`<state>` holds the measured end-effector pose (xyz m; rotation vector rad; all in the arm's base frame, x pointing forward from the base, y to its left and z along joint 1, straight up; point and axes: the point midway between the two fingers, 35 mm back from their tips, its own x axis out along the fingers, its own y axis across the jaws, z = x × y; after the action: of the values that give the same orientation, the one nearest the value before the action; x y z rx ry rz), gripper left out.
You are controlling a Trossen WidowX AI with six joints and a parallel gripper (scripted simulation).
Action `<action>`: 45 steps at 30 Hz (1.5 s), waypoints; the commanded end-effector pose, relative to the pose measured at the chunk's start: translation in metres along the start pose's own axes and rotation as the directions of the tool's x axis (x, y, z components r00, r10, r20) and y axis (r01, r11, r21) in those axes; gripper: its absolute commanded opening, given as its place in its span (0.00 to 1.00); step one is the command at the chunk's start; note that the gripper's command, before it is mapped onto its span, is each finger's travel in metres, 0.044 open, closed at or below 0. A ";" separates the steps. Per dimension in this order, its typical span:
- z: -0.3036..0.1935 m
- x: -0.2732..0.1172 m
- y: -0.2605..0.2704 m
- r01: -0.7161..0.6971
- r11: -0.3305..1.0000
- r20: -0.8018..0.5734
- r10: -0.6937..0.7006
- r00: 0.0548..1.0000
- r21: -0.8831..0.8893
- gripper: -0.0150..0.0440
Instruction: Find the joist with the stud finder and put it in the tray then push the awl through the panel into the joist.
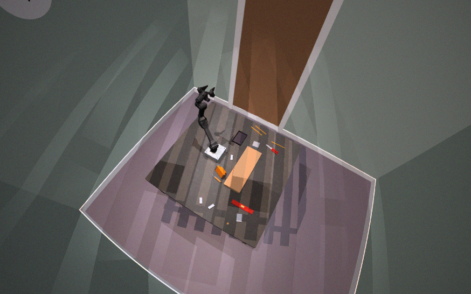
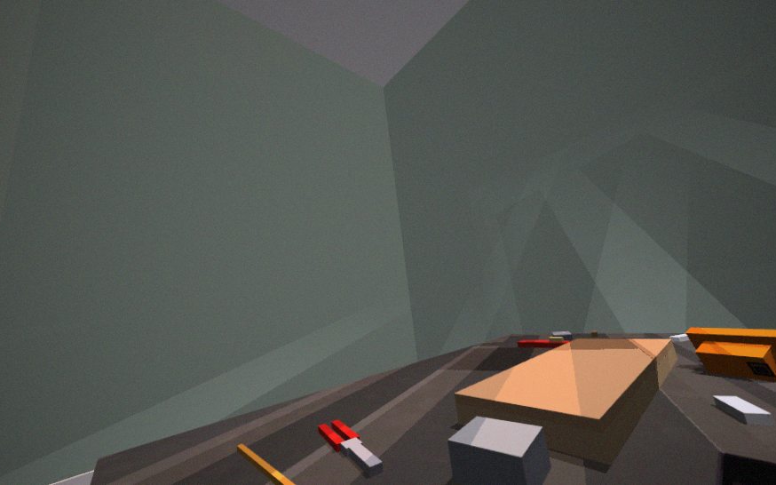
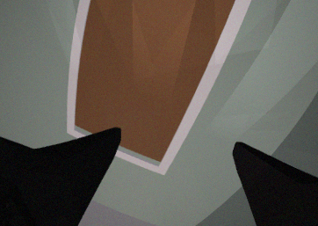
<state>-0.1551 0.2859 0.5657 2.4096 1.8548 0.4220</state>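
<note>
The floor panel, a pale wood slab [image 1: 244, 171] [image 2: 572, 373], lies in the middle of the dark floor. The stud finder [image 1: 220, 171] [image 2: 734, 355] is an orange block beside the panel's left long side in the top view. The awl [image 1: 217, 179], with an orange handle and thin shaft, lies close by it; I cannot make it out in the exterior view. The tray [image 1: 235, 135] [image 2: 767, 473] is dark, shallow and empty, behind the panel. My gripper [image 1: 210, 88] [image 3: 177, 142] is open and empty, raised high away from these things. No joist is visible.
A red level [image 1: 234, 202] [image 2: 529, 343] lies beyond the panel's front end. Red-handled pliers [image 1: 276, 151] [image 2: 352, 447], a grey block [image 1: 256, 144] [image 2: 496, 457] and thin orange sticks lie near the back. Small white pieces [image 1: 231, 157] [image 2: 741, 409] lie about. A brown door [image 3: 140, 75] stands behind.
</note>
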 end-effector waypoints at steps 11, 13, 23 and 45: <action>-0.040 -0.020 0.048 0.083 0.918 -0.186 -0.010 0.982 0.387 1.00; -0.050 -0.026 0.069 0.101 0.882 -0.239 0.014 0.971 0.460 1.00; -0.087 -0.075 0.190 0.297 0.533 -0.469 0.220 0.855 0.792 1.00; 0.027 -0.268 0.479 0.964 -0.212 -0.340 0.905 0.255 0.159 1.00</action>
<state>0.2093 -0.0662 0.6288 1.6963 5.2673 0.1502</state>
